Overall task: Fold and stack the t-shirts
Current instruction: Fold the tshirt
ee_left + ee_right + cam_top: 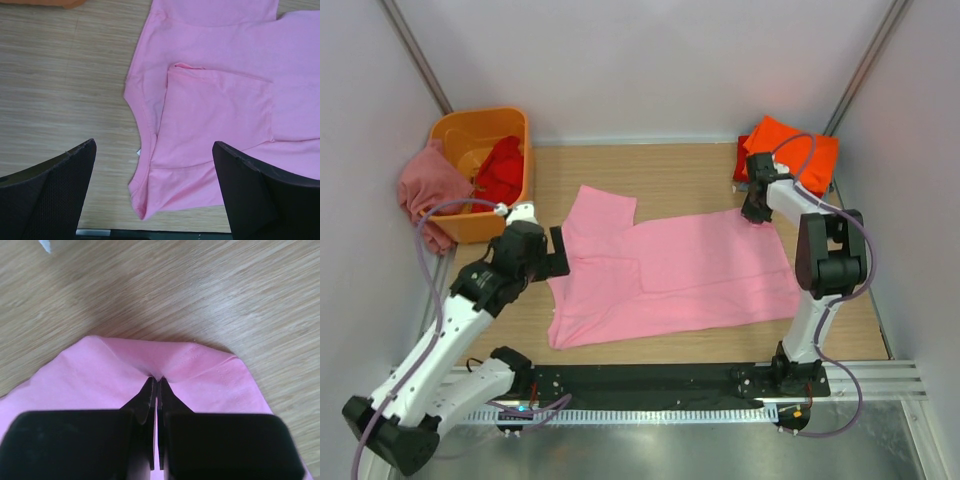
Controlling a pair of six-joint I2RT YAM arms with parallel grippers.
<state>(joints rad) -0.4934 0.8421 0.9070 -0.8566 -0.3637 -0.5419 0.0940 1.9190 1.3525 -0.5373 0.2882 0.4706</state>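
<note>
Lying flat across the middle of the wooden desk (690,175), the light pink t-shirt (670,275) is spread smooth, with a panel folded over near its left edge. The right jaws are pinched tight on its far right corner, the cloth puckered between them. The left jaws stand wide apart above its left edge, holding nothing. An orange plastic tub (480,114) in the far left corner contains a red shirt (502,170); a dusty rose shirt (425,185) drapes over its left rim. A folded orange shirt (795,150) rests on a folded red shirt (740,172) at the far right corner. Pale walls enclose the desk.
</note>
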